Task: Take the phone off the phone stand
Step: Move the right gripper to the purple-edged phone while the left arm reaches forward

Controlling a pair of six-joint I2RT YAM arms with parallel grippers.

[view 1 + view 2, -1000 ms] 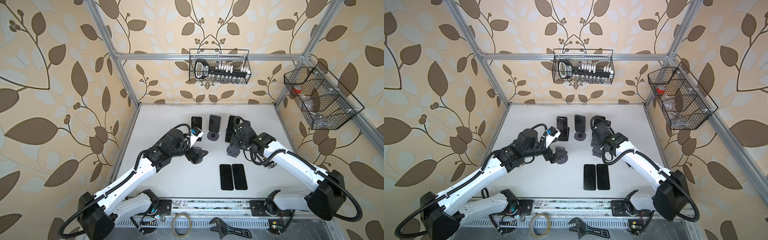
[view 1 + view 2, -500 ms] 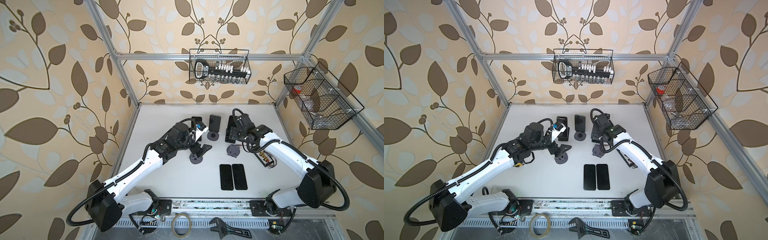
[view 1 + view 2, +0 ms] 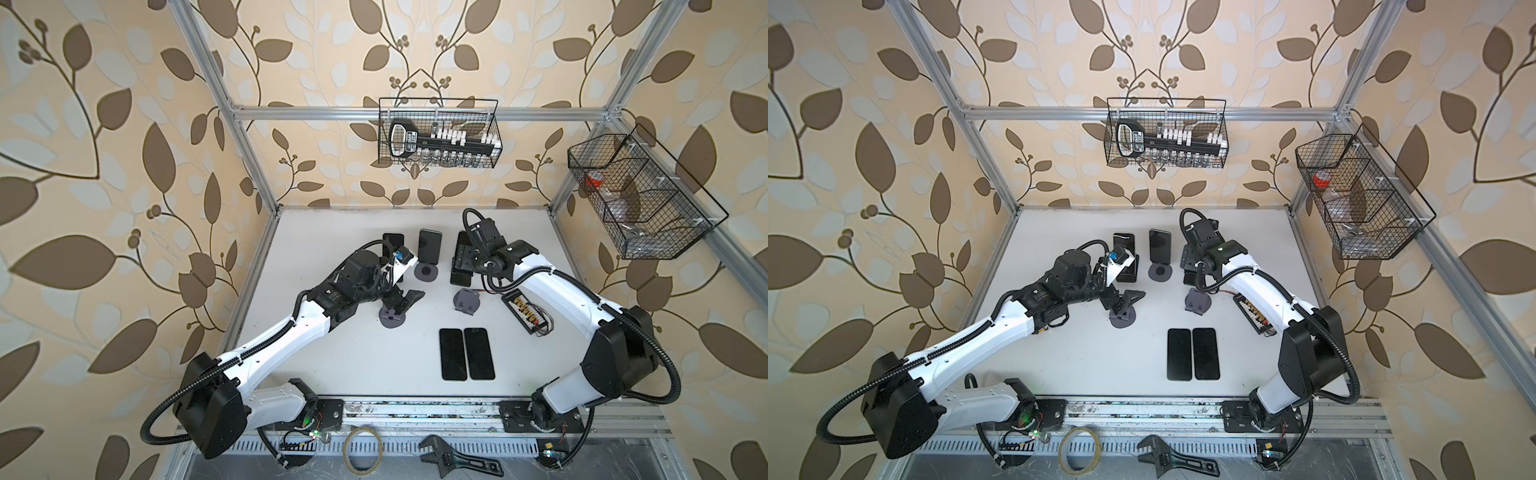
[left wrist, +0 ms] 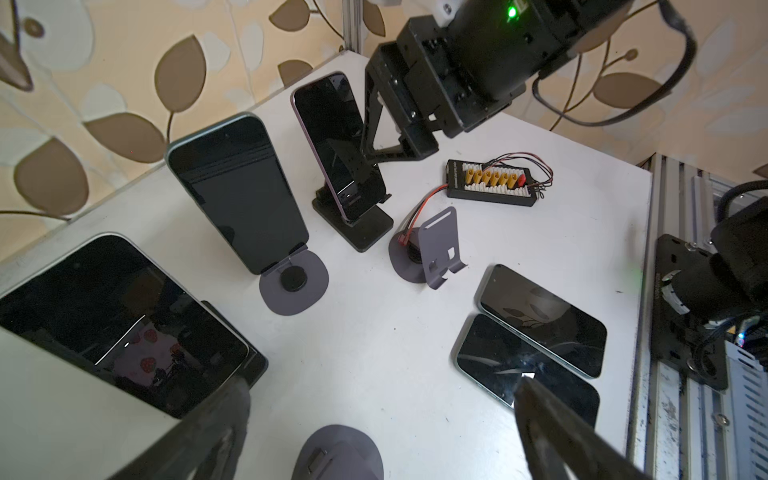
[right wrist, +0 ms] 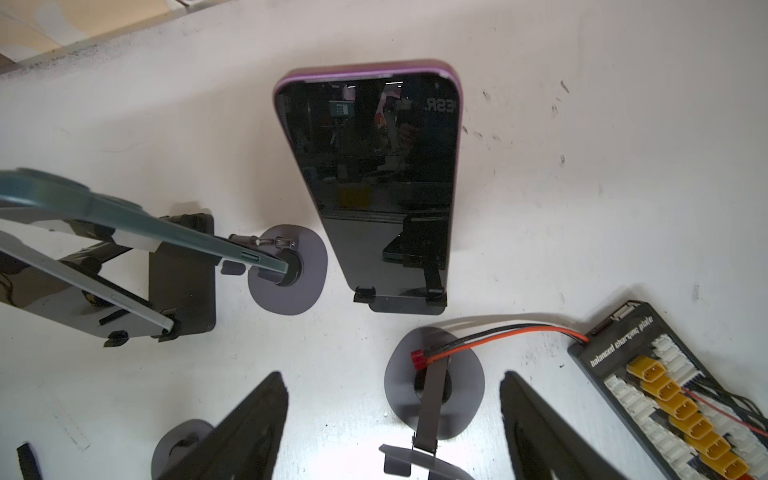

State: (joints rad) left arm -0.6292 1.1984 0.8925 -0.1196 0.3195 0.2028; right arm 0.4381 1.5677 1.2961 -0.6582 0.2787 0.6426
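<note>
Three phones lean on stands at the back of the table. The purple-edged phone point(image 5: 370, 166) point(image 4: 328, 137) rests on a black phone stand point(image 4: 365, 232). My right gripper point(image 5: 394, 375) point(image 3: 460, 270) hangs open just over and in front of it, one finger point(image 4: 353, 166) across its screen, holding nothing. A teal phone point(image 4: 237, 191) point(image 3: 429, 249) sits on a grey round stand point(image 4: 293, 284). A third phone point(image 4: 112, 320) stands on another black stand. My left gripper point(image 4: 382, 384) point(image 3: 405, 299) is open above an empty grey stand point(image 3: 392, 320).
A second empty grey stand point(image 3: 467, 301) sits near the right gripper, with a red-and-black wire across it. A charging board point(image 3: 525, 311) lies to its right. Two phones point(image 3: 453, 353) point(image 3: 479, 353) lie flat side by side near the front. Wire baskets point(image 3: 438, 133) hang on the walls.
My right gripper left the grey stand on the table, moved back to the purple phone and opened wider. My left gripper stayed open above its grey stand and shifted slightly.
</note>
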